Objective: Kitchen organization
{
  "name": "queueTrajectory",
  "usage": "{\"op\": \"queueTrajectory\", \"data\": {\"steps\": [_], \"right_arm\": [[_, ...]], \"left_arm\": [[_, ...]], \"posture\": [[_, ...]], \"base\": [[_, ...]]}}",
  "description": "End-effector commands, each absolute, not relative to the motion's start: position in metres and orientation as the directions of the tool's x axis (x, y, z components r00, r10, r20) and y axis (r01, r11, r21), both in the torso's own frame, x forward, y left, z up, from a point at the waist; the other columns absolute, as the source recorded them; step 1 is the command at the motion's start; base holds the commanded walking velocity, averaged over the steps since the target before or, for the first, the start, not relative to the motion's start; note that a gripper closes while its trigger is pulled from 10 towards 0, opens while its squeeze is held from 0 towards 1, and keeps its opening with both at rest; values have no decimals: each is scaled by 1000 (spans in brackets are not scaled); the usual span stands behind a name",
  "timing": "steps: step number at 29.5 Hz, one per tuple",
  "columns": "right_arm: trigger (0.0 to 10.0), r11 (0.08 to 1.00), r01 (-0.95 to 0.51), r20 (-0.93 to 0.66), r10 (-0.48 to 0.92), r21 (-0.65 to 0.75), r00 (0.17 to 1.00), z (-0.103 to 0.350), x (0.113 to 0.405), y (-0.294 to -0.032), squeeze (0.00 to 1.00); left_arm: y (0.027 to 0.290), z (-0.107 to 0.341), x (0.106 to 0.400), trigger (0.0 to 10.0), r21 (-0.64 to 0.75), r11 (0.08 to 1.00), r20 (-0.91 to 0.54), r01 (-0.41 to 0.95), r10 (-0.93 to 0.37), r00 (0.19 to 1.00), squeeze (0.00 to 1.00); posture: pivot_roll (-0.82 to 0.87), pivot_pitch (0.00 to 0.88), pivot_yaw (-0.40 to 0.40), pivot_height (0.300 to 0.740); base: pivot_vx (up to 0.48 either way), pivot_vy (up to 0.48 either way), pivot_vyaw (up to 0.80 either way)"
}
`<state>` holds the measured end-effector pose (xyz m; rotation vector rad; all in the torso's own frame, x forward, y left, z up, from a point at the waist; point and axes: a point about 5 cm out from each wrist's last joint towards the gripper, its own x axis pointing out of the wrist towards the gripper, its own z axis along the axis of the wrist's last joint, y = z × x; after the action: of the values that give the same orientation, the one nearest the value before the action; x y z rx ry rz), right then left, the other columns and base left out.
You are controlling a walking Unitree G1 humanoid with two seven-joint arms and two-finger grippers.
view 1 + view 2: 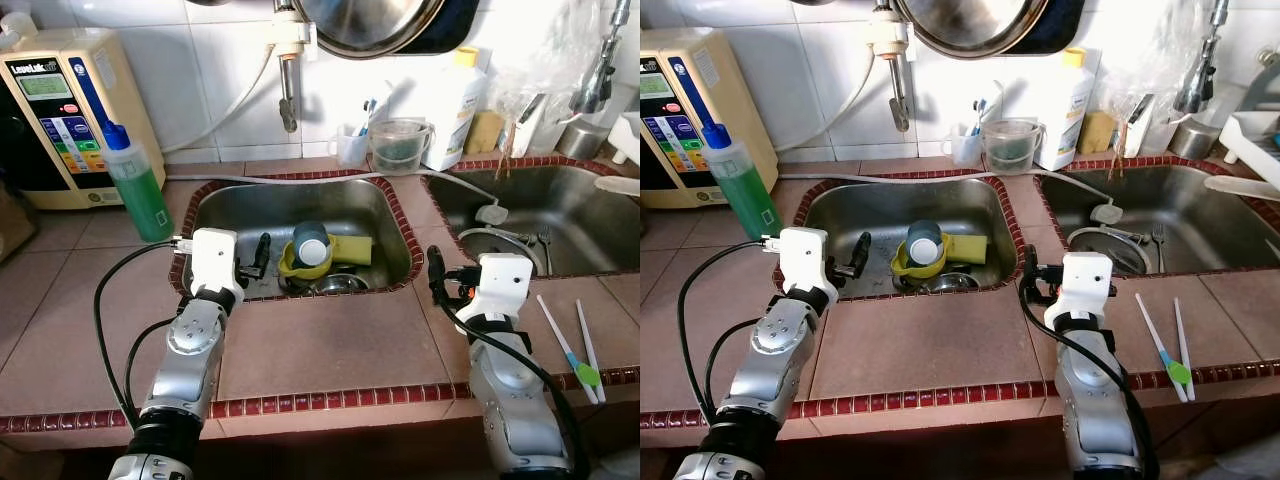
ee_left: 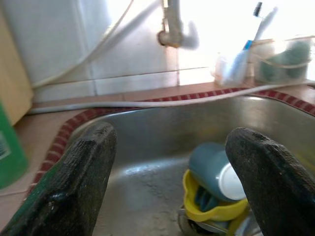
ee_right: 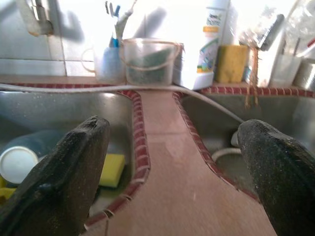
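The left sink [image 1: 290, 186] holds a blue cup [image 1: 310, 243] lying on its side in a yellow bowl [image 1: 293, 266]. A yellow sponge [image 1: 354, 250] and a metal bowl [image 1: 338, 283] lie beside them. My left gripper [image 1: 259, 256] hangs open just inside the sink's left rim, pointing at the back wall, nothing between its fingers. My right gripper [image 1: 436, 268] stands open and empty over the tiled divider [image 3: 165, 132] between the two sinks.
A green soap bottle [image 1: 137, 188] and a water ioniser [image 1: 58, 115] stand at the left. A clear jug [image 1: 400, 146], a toothbrush cup [image 1: 350, 145] and a white bottle [image 1: 455, 105] line the back wall. The right sink [image 1: 560, 205] holds utensils. Two chopsticks [image 1: 572, 350] lie on the right counter.
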<state>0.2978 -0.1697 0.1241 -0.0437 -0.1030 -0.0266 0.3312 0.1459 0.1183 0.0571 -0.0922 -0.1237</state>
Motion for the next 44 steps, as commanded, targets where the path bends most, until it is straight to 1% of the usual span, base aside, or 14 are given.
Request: {"op": "queueTrajectory", "data": {"steps": [1, 16, 35, 44], "right_arm": [[10000, 999, -2, 108, 7, -44, 994, 126, 302, -165, 0], [10000, 998, -35, 106, 41, -53, 994, 126, 306, -162, 0], [10000, 999, -8, 109, 13, -44, 994, 125, 303, -165, 0], [10000, 997, 70, 136, -64, -39, 989, 129, 295, -176, 0]], "left_arm": [[152, 123, 330, 10000, 55, 995, 116, 89, -95, 989, 0], [154, 120, 326, 10000, 50, 996, 114, 69, -74, 991, 0], [152, 121, 327, 10000, 62, 994, 105, 92, -98, 990, 0], [135, 123, 336, 10000, 61, 983, 93, 175, -180, 979, 0]], "posture": [[-136, 0, 8, 740], [-123, 0, -4, 740], [-143, 0, 15, 740], [-232, 0, 94, 740]], "base": [[0, 0, 0], [0, 0, 0], [0, 0, 0], [0, 0, 0]]}}
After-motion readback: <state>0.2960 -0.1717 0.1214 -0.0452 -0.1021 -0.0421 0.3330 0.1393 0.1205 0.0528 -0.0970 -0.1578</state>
